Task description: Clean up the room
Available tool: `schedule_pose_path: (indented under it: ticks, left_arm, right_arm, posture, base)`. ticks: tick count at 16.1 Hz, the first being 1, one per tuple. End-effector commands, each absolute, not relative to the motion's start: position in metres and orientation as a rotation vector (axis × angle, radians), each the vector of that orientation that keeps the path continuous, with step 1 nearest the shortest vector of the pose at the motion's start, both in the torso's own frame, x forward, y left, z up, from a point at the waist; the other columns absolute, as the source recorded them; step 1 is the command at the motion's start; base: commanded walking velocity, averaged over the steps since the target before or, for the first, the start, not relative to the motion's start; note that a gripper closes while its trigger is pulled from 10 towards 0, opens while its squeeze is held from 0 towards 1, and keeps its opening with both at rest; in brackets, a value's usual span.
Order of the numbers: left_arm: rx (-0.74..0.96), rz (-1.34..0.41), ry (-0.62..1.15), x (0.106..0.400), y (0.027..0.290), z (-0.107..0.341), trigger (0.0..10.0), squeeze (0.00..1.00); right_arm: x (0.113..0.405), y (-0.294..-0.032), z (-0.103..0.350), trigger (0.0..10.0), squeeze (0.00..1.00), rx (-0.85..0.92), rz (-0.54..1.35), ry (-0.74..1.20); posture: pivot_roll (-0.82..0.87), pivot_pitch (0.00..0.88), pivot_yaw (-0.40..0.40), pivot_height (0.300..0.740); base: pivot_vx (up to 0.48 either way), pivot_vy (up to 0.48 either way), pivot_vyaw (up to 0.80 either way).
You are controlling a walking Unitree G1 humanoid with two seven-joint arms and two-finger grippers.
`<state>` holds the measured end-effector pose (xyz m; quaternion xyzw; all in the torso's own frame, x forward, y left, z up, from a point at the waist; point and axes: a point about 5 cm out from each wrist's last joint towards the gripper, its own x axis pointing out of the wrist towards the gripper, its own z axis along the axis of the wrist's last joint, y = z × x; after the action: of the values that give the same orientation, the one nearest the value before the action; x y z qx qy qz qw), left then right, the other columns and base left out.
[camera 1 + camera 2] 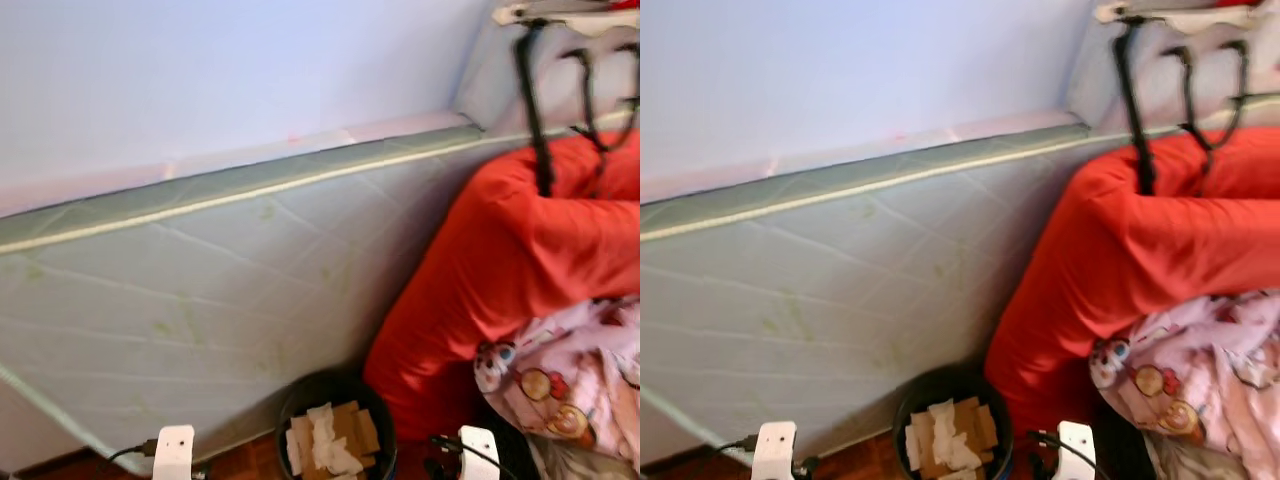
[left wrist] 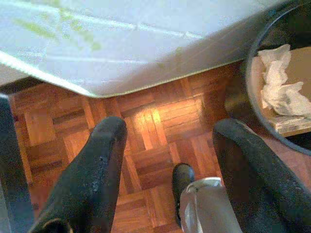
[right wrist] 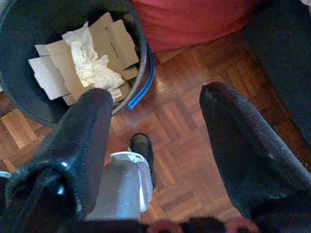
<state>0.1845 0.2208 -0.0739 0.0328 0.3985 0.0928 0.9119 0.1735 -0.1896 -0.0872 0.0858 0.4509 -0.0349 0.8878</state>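
A black waste bin [image 1: 335,392] stands on the parquet floor below me, against a pale quilted mattress [image 1: 200,300] propped on its side. The bin holds flattened cardboard [image 3: 114,41] and crumpled white tissue [image 3: 92,65]. My left gripper [image 2: 167,155] hangs open over bare floor beside the bin [image 2: 272,87], nothing between its fingers. My right gripper [image 3: 155,131] is also open and empty, over the floor just beside the bin's rim [image 3: 141,53]. Both wrists show as white blocks at the bottom of the head view.
A big red beanbag [image 1: 520,250] lies right of the bin, with a pink patterned blanket [image 1: 575,370] beside it. Black straps [image 1: 535,100] hang from above at the top right. A blue ring [image 3: 143,85] lies by the bin. A person's foot [image 3: 143,150] is below.
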Motion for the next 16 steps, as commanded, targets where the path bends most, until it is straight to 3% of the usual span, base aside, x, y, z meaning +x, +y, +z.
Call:
schedule_pose_path:
  ticks: [1, 6, 14, 16]
  left_arm:
    - [0.075, 0.195, 0.840, 0.1801, 0.2210, -0.0764, 10.0, 0.00]
    - [0.071, 0.199, 0.836, 0.1800, 0.2210, -0.0763, 10.0, 0.00]
    - [0.071, 0.198, 0.822, 0.1816, 0.2203, -0.0753, 10.0, 0.00]
    - [0.069, 0.200, 0.818, 0.1824, 0.2198, -0.0750, 10.0, 0.00]
  right_arm:
    - [0.1727, -0.1899, -0.0877, 10.0, 0.00, 0.172, -0.072, 0.944]
    - [0.1725, -0.1896, -0.0878, 10.0, 0.00, 0.167, -0.065, 0.945]
    - [0.1746, -0.1889, -0.0867, 10.0, 0.00, 0.161, -0.055, 0.933]
    - [0.1747, -0.1890, -0.0867, 10.0, 0.00, 0.168, -0.056, 0.934]
  posture:
    - [0.13, 0.000, -0.046, 0.740]
    - [0.13, 0.000, -0.048, 0.740]
    - [0.13, 0.000, -0.051, 0.740]
    - [0.13, 0.000, -0.053, 0.740]
  base:
    - [0.000, 0.000, -0.68]
    - [0.000, 0.000, -0.68]
    - [0.000, 0.000, 0.00]
    - [0.000, 0.000, -0.68]
